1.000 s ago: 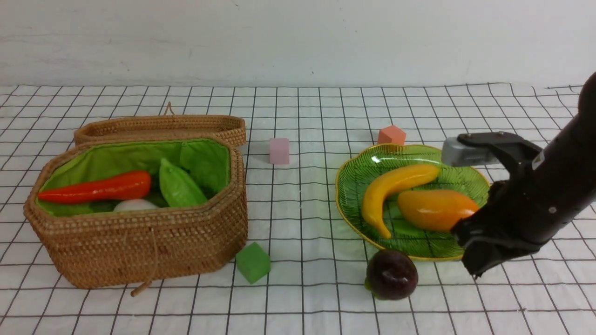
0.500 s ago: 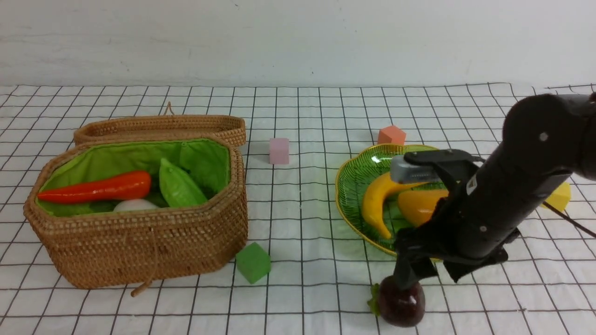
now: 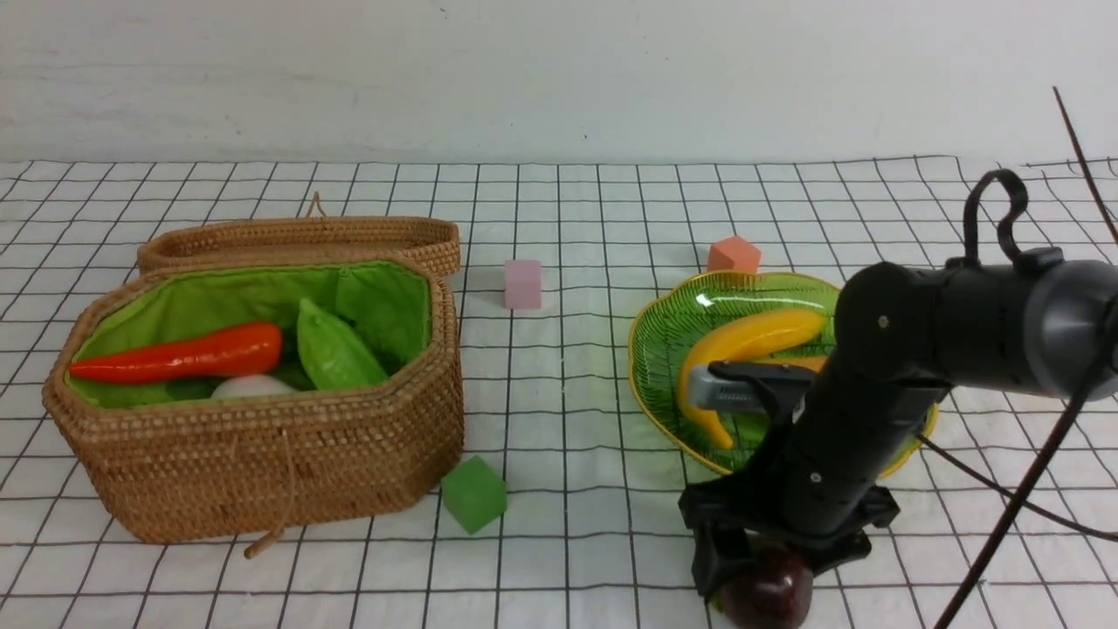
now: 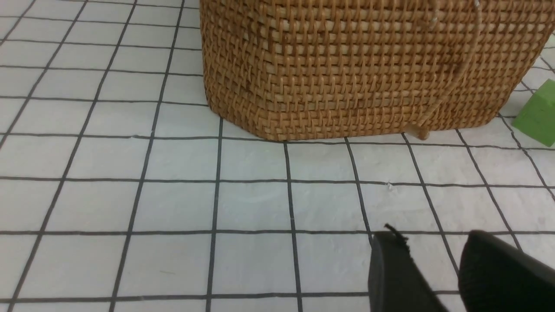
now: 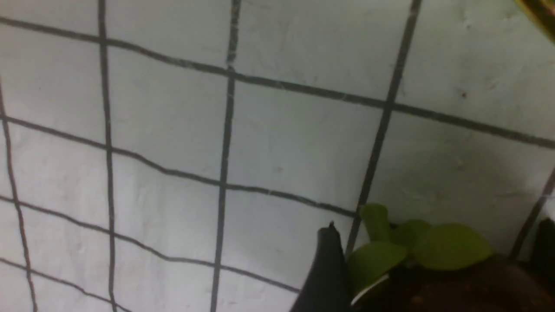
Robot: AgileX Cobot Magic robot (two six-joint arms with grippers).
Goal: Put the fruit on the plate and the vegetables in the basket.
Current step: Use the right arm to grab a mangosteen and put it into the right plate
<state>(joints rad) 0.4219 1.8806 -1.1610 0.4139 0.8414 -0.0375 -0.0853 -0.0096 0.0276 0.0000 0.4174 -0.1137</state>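
- I found the vegetables done: the red chili pepper, the green bitter melon [image 3: 336,348] and the white radish [image 3: 251,386] all lay inside the basket [image 3: 262,463], on the left, with its lid [image 3: 297,238] resting just behind it.
- Two fruits were on the plate [image 3: 672,328] at the right: the banana [image 3: 751,336] showed plainly, while only a sliver of the mango [image 3: 799,361] peeked past my right arm.
- The mangosteen [image 3: 773,596] was the one piece left. It sat on the cloth at the near edge, just nearer to me than the plate and off it.
- My right gripper [image 3: 758,572] was down over it, jaws spread wide to either side of the fruit. In the right wrist view one dark finger stood beside its green cap [image 5: 416,247]; I judged no squeeze had been made.
- My left gripper [image 4: 438,273] hung low over bare cloth near the basket's front wall, jaws narrowly parted and holding nothing.
- The green cube [image 3: 473,494], pink cube [image 3: 522,284] and orange cube [image 3: 734,254] were not my concern.
- What remained, I reckoned: close on the mangosteen and carry it to the plate.
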